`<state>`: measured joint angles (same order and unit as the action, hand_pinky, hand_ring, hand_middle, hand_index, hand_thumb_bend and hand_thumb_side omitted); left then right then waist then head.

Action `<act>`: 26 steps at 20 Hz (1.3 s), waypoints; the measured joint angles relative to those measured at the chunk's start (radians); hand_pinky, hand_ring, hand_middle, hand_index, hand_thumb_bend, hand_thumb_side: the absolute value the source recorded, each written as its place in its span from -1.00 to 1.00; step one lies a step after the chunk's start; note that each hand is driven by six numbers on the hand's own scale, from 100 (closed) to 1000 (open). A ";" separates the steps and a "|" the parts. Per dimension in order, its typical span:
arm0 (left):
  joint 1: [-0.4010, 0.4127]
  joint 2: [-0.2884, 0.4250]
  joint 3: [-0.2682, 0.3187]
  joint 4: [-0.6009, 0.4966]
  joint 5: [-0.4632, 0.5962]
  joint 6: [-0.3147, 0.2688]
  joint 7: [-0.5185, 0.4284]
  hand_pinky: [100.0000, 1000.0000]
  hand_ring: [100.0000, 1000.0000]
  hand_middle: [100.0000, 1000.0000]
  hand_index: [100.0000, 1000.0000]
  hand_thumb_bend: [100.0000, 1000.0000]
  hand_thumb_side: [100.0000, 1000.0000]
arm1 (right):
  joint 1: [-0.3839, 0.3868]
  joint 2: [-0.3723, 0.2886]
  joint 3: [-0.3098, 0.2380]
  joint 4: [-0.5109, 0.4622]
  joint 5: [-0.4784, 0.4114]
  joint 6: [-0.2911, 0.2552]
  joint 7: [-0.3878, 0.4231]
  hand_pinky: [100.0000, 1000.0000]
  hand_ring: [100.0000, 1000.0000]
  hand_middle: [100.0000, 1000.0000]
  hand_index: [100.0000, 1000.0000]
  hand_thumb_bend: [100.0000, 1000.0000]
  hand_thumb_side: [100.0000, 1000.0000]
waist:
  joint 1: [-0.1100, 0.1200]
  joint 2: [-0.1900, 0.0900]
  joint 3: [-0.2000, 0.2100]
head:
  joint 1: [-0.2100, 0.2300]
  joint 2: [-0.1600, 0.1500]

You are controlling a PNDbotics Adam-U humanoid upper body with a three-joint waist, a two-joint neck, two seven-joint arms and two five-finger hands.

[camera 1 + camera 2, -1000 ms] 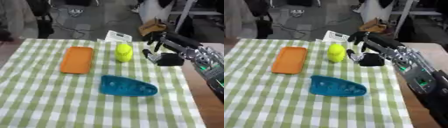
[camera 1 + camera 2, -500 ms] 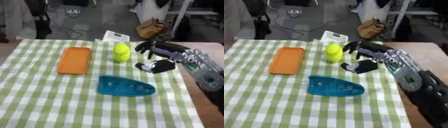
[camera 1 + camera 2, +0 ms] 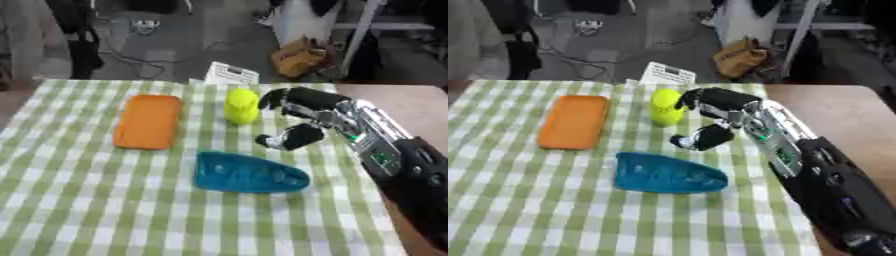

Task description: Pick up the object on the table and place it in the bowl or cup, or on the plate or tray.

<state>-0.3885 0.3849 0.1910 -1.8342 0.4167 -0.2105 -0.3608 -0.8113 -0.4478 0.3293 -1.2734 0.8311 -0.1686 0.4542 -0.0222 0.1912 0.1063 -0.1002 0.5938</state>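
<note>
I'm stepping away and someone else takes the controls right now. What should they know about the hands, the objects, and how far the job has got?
Right hand: open in the air, nearer the robot than the yellow object, fingers to its right, thumb lower toward the blue tray; not closed on it.
Left hand: not in view.
Yellow object: upright on the checked cloth, near the far edge.
Orange tray: flat, left of the yellow object, nothing on it.
Blue tray: nearer the robot, nothing in it.
Done: part of the reach only.
Left: grasp the yellow object, lift it, set it on a tray.
</note>
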 measured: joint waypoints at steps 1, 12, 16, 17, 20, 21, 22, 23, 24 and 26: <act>-0.001 0.000 -0.002 0.000 0.001 0.000 0.000 0.31 0.33 0.42 0.59 -0.78 0.68 | -0.002 0.006 -0.003 0.013 0.014 -0.004 -0.008 0.41 0.66 0.70 0.78 -0.23 0.09 | 0.000 0.000 0.003 | -0.002 -0.001; -0.004 -0.001 -0.003 0.000 0.005 0.003 -0.006 0.31 0.32 0.41 0.59 -0.78 0.69 | -0.006 0.044 -0.003 0.076 0.036 -0.040 -0.014 0.38 0.63 0.68 0.78 -0.30 0.12 | 0.000 0.001 0.009 | -0.008 -0.006; -0.005 -0.004 -0.003 0.000 0.005 0.002 -0.008 0.31 0.32 0.41 0.59 -0.78 0.69 | 0.003 0.056 -0.001 0.084 0.036 -0.053 0.008 0.38 0.63 0.68 0.78 -0.31 0.14 | 0.000 0.001 0.008 | -0.008 -0.006; -0.005 -0.005 -0.003 0.001 0.005 0.002 -0.009 0.31 0.32 0.41 0.59 -0.78 0.69 | 0.003 0.057 0.002 0.084 0.036 -0.056 0.015 0.38 0.63 0.68 0.78 -0.31 0.14 | 0.000 0.001 0.007 | -0.008 -0.006; -0.005 -0.008 -0.003 0.002 0.005 0.002 -0.010 0.31 0.32 0.42 0.59 -0.78 0.69 | 0.006 0.059 0.006 0.084 0.036 -0.066 0.041 0.39 0.63 0.68 0.78 -0.30 0.16 | 0.000 0.001 0.005 | -0.009 -0.006; -0.005 -0.008 -0.003 0.002 0.005 0.003 -0.011 0.31 0.32 0.42 0.59 -0.78 0.69 | 0.008 0.060 0.009 0.084 0.036 -0.070 0.051 0.39 0.63 0.68 0.78 -0.30 0.16 | 0.000 0.001 0.005 | -0.009 -0.006; -0.005 -0.008 -0.003 0.003 0.005 0.003 -0.011 0.31 0.32 0.42 0.59 -0.78 0.69 | 0.010 0.063 0.011 0.084 0.036 -0.073 0.062 0.39 0.63 0.68 0.78 -0.30 0.17 | 0.000 0.001 0.005 | -0.009 -0.006; -0.005 -0.008 -0.003 0.002 0.005 0.003 -0.011 0.31 0.32 0.42 0.59 -0.78 0.69 | 0.011 0.066 0.013 0.084 0.036 -0.076 0.073 0.39 0.63 0.68 0.78 -0.30 0.17 | 0.000 0.001 0.005 | -0.009 -0.006; -0.005 -0.008 -0.003 0.002 0.005 0.003 -0.011 0.31 0.32 0.42 0.59 -0.78 0.69 | 0.011 0.068 0.016 0.084 0.036 -0.079 0.083 0.39 0.63 0.68 0.78 -0.30 0.17 | 0.000 0.001 0.005 | -0.009 -0.006; -0.005 -0.008 -0.003 0.002 0.005 0.004 -0.012 0.31 0.32 0.42 0.59 -0.78 0.69 | 0.011 0.073 0.017 0.084 0.036 -0.083 0.099 0.39 0.62 0.68 0.78 -0.30 0.17 | 0.000 0.001 0.005 | -0.008 -0.006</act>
<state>-0.3931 0.3770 0.1880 -1.8317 0.4217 -0.2066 -0.3729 -0.7999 -0.3744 0.3462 -1.1892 0.8668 -0.2516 0.5527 -0.0222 0.1921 0.1113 -0.1079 0.5878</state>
